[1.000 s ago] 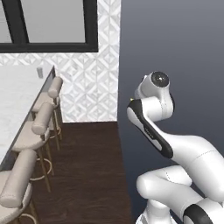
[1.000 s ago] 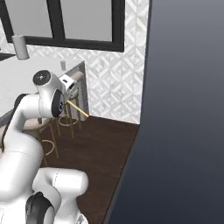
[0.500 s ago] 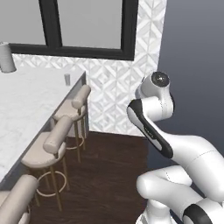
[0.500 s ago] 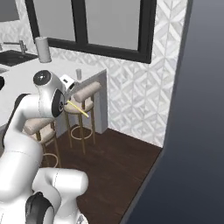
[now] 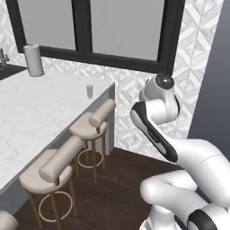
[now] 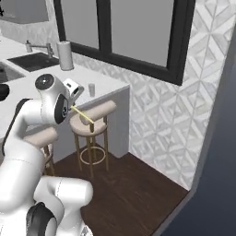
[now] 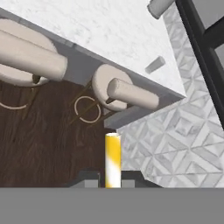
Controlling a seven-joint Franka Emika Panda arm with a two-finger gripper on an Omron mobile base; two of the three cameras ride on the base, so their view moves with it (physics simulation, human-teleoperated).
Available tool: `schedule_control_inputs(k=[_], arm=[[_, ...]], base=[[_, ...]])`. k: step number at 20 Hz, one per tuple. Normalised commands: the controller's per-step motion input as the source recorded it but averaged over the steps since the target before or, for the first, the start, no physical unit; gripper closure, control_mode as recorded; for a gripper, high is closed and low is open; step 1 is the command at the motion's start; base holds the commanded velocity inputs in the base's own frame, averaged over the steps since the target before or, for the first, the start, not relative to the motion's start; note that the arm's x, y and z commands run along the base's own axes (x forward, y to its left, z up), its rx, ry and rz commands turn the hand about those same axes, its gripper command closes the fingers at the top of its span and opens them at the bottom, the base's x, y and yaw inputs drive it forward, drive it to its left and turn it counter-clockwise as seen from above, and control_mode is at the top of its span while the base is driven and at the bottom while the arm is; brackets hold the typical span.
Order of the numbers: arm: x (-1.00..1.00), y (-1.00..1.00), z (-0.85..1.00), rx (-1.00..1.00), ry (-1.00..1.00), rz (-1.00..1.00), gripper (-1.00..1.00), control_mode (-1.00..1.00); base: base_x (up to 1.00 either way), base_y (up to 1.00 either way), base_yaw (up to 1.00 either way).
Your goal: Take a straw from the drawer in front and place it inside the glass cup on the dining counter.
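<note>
My gripper (image 7: 109, 180) is shut on the straw (image 7: 113, 158), a thin yellow stick that points out from between the dark fingertips. In the right base view the straw (image 6: 83, 115) slants down to the right from the gripper (image 6: 73, 105), above a stool. The glass cup (image 5: 90, 90) stands upright near the far corner of the dining counter (image 5: 40, 112). It also shows on the counter's corner as the glass cup (image 6: 91, 89) and, small and tilted by the camera's roll, as the glass cup (image 7: 155, 65). The gripper hangs short of the counter's edge, apart from the cup. The drawer is out of view.
Beige stools (image 5: 92, 122) (image 5: 55, 167) line the counter's front over a dark wood floor (image 6: 129, 189). A white paper-towel roll (image 5: 34, 60) stands at the counter's back, near a sink (image 6: 28, 61). A patterned wall (image 6: 170, 115) with a black-framed window closes the far side.
The whole picture has shifted as the base turned: the counter's end, the cup and the window now sit more centrally. The straw stays clamped in the gripper.
</note>
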Motion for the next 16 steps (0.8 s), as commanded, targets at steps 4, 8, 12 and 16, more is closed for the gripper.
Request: schedule_control_inputs(k=[4, 8, 12, 16], arm=[[0.0, 0.0, 0.0, 0.0, 0.0, 0.0, 1.0, 1.0], [0.0, 0.0, 0.0, 0.0, 0.0, 0.0, 1.0, 1.0], [0.0, 0.0, 0.0, 0.0, 0.0, 0.0, 1.0, 1.0], [0.0, 0.0, 0.0, 0.0, 0.0, 0.0, 1.0, 1.0]], base=[[0.91, -0.56, 0.47], [0.83, -0.54, 0.5], [0.74, -0.58, 0.5], [0.72, -0.57, 0.49]])
